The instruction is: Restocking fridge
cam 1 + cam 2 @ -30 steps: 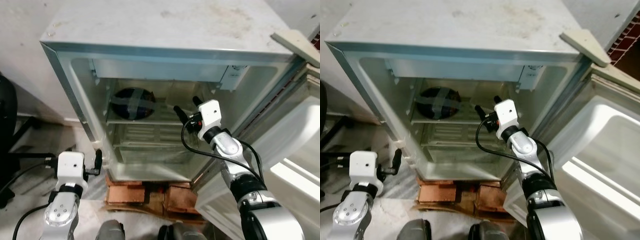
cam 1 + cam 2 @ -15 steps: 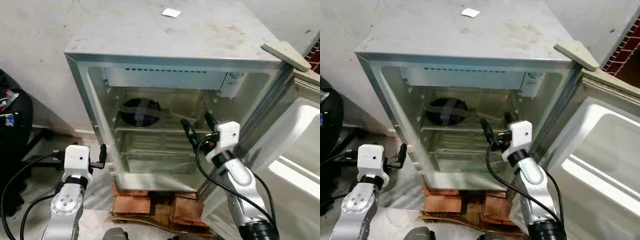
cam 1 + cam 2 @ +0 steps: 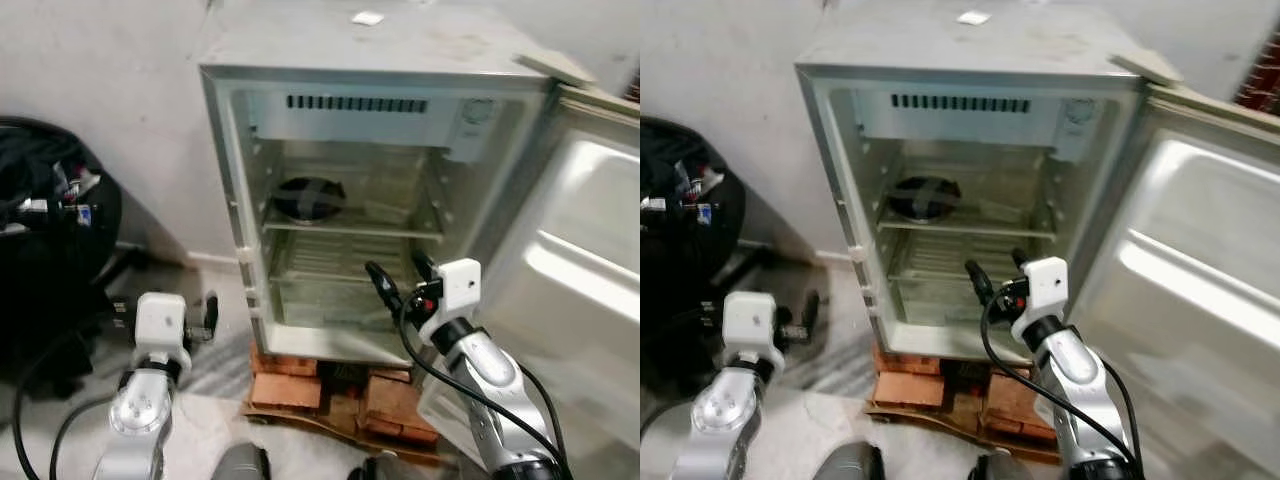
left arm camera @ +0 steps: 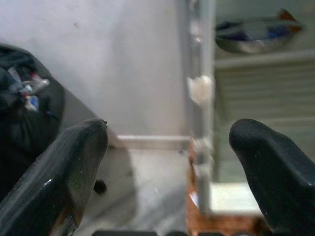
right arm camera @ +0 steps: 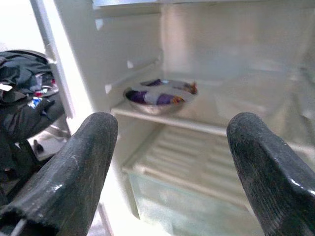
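The right claw [image 3: 400, 282] is hanging wide open and empty before the open fridge [image 3: 360, 190]. The left claw [image 4: 167, 172] is gaping, holding nothing, beside the fridge's wall. The right wrist view is revealing a steel bowl [image 5: 158, 96] sitting on the upper shelf [image 5: 206, 125].

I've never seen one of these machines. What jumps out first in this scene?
A small fridge stands wide open on bricks, its door swung to the right. Inside, a lone metal bowl sits on the upper shelf. The right pincer, open, is raised before the lower shelves; the left pincer, open, points at the fridge's left edge.
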